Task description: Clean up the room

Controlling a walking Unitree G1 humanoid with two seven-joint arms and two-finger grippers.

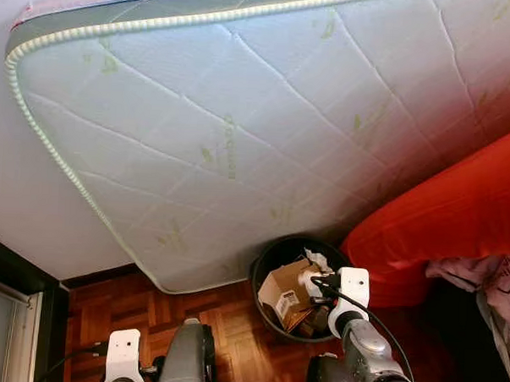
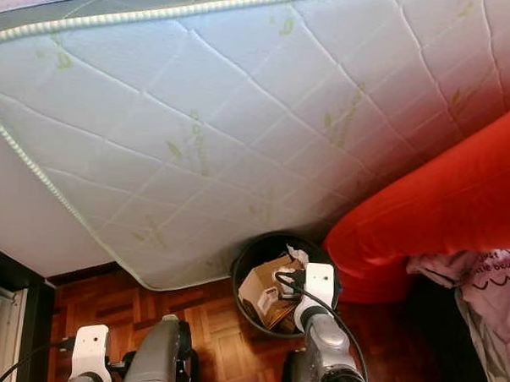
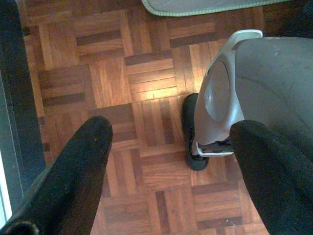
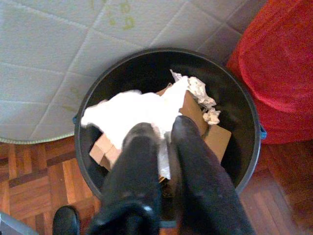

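We had a quilted mattress [image 1: 241, 131] leaning over a black bin [image 4: 244, 147] on the parquet floor [image 3: 122, 88]. Right gripper [image 4: 164, 132] sat above the bin's middle, pinching white crumpled paper [image 4: 129, 112]: light, soft, grabbable anywhere, no clear long axis. Left gripper [image 3: 171, 161] hung spread wide, idle.

The right arm [image 1: 362, 348] reaches forward toward one o'clock, its right gripper [image 4: 161, 134] pinched close on white paper [image 4: 132, 110]. The left arm [image 1: 188, 357] hangs low at six o'clock, the left gripper [image 3: 171, 147] spread wide, fingers [image 3: 80, 161] well apart.
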